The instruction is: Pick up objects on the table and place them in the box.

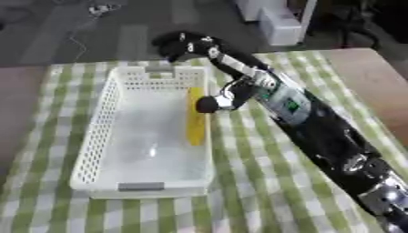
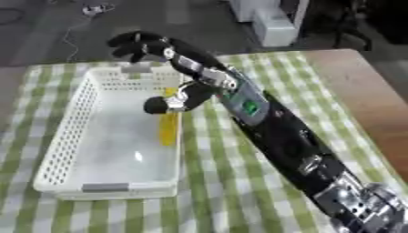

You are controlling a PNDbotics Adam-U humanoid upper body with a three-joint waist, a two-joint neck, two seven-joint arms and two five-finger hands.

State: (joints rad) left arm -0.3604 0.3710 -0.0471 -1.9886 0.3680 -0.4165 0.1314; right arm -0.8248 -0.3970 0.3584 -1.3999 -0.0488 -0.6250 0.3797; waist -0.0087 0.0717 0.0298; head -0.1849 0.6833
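Note:
A white perforated basket (image 1: 95, 118) stands on the green-and-white checked cloth, left of centre. Inside it, a long yellow object (image 1: 195, 116) lies along the right wall. My right arm comes in from the lower right and crosses the basket's right rim. My right hand (image 1: 251, 79) is open, with its dark fingers (image 1: 181, 44) stretched past the basket's far rim and the thumb (image 1: 209, 104) hanging over the yellow object's upper end. Nothing is in the hand. The left hand does not show.
The checked cloth (image 1: 263, 182) covers the table around the basket. Bare brown table top (image 1: 374, 86) shows at the right. White furniture (image 1: 275, 22) stands on the floor beyond the table's far edge.

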